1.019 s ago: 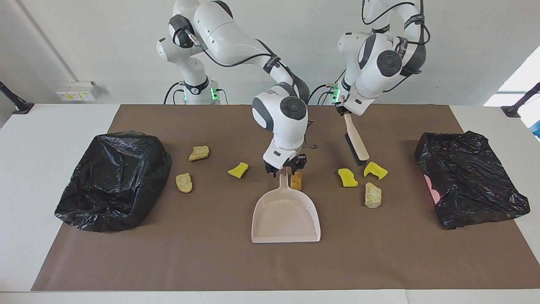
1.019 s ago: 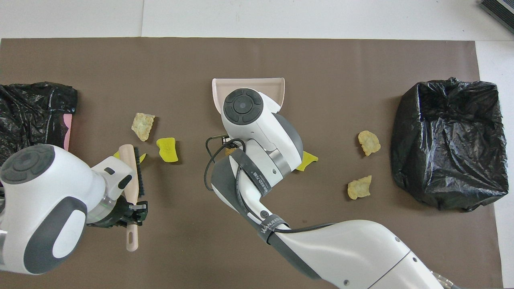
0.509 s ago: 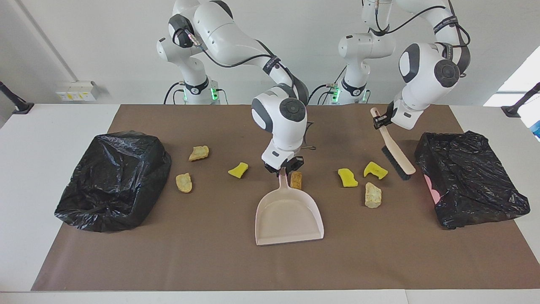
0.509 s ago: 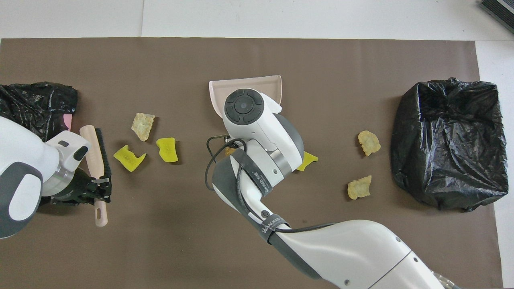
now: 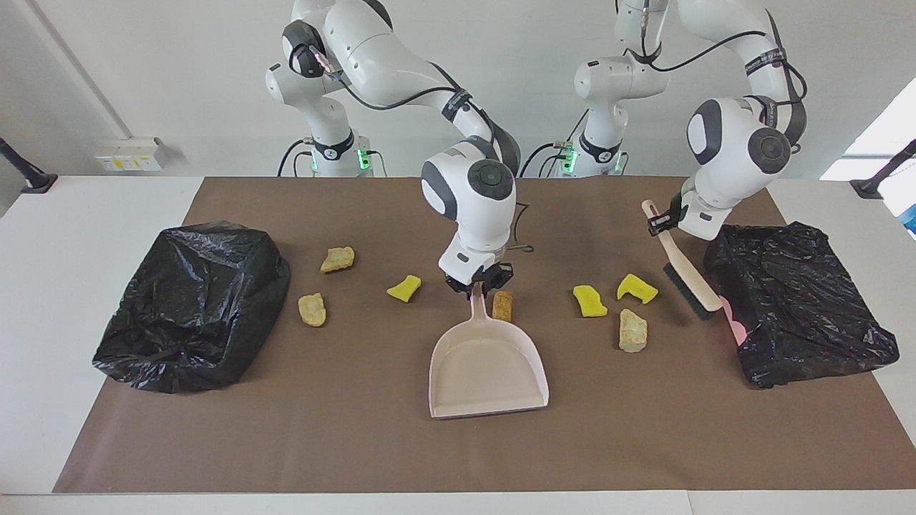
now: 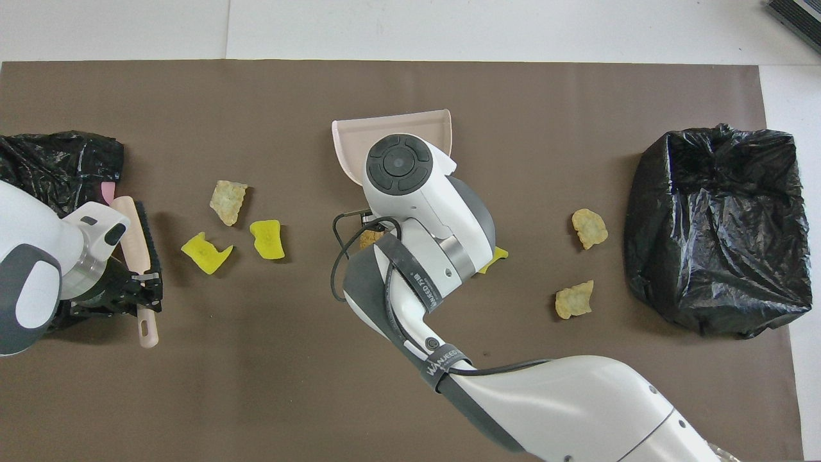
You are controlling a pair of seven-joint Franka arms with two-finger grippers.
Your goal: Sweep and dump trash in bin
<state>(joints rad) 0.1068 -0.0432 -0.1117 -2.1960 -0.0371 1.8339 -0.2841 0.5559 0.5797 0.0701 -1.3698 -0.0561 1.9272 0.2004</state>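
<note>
Trash lies scattered on the brown mat: tan lumps (image 5: 337, 259) (image 5: 312, 309) (image 5: 632, 330), yellow chunks (image 5: 404, 287) (image 5: 590, 301) (image 5: 637, 287) and a brown piece (image 5: 503, 305) beside the dustpan's handle. The pale pink dustpan (image 5: 486, 365) sits mid-mat, mouth away from the robots. My right gripper (image 5: 478, 285) is shut on the tip of its handle. My left gripper (image 5: 660, 223) is shut on the handle of a brush (image 5: 687, 275), which slants bristle end down beside the bin (image 5: 794, 300) at the left arm's end. From overhead the right wrist hides the pan's handle.
A second black-bagged bin (image 5: 193, 304) stands at the right arm's end. The mat (image 5: 343, 443) reaches nearly to the table's edges. In the overhead view the brush (image 6: 136, 231) sits between the bin (image 6: 58, 167) and a yellow chunk (image 6: 206, 252).
My left arm has carried the brush from over the yellow chunks toward the bin at its end. My right gripper has closed on the dustpan's handle, and the pan has shifted slightly.
</note>
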